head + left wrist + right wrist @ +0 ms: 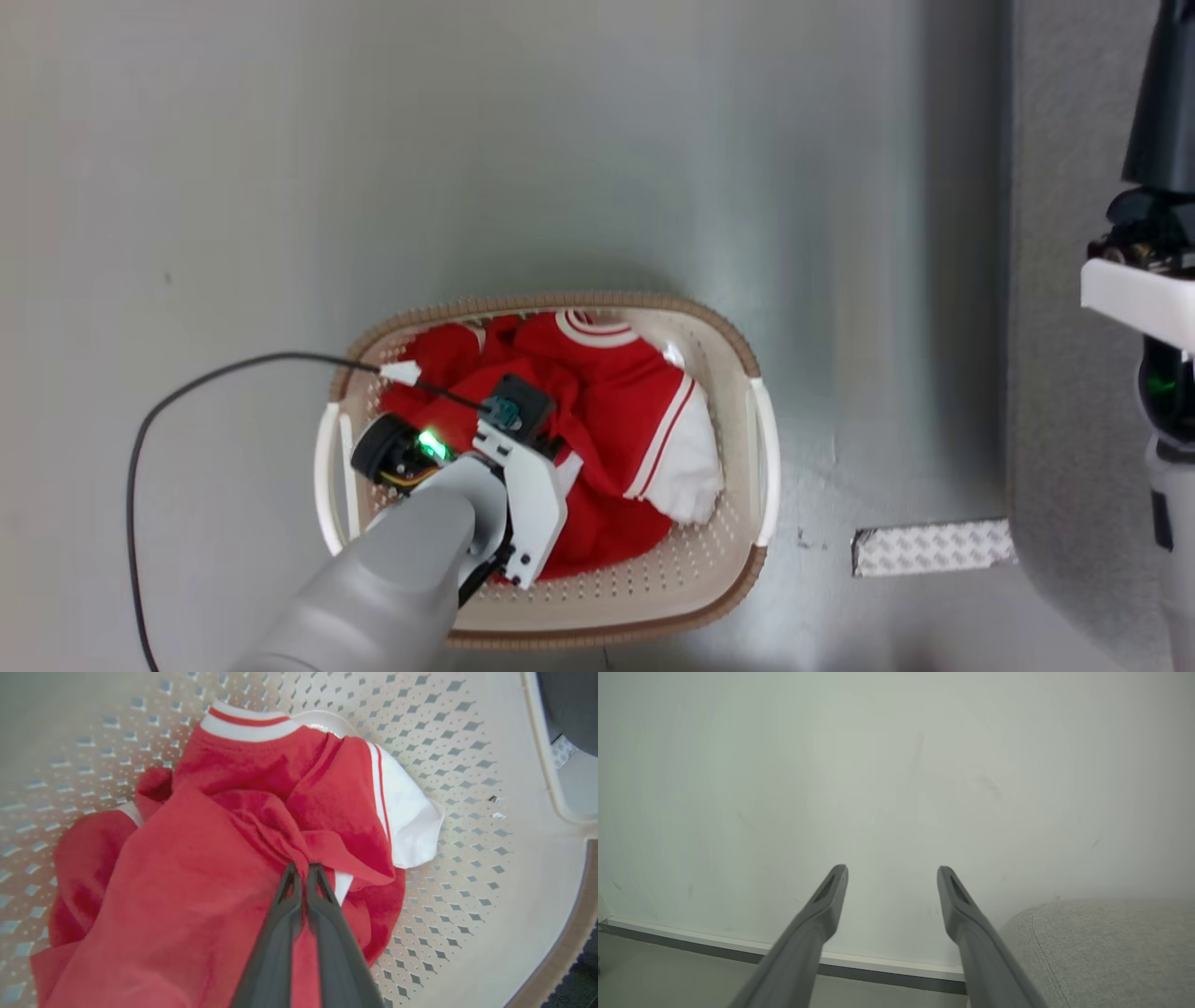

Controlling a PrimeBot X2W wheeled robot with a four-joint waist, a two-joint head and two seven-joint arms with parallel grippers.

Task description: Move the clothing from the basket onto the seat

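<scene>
While the left gripper [303,868] pinches a fold of the bright red, white-trimmed fabric garment [187,868] lying in the cream perforated plastic basket [467,788], lift straight up (slowly, so nothing snags); the right gripper [892,877] hangs spread wide.

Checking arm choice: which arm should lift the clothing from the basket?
Left: the left pincer is shut on the clothing inside the basket; the right pincer is open, facing a wall.

A pale embossed strip [934,548] lies flat on the grey floor [280,187], while a white wall [896,788] meets a dark-edged skirting board [878,965].
</scene>
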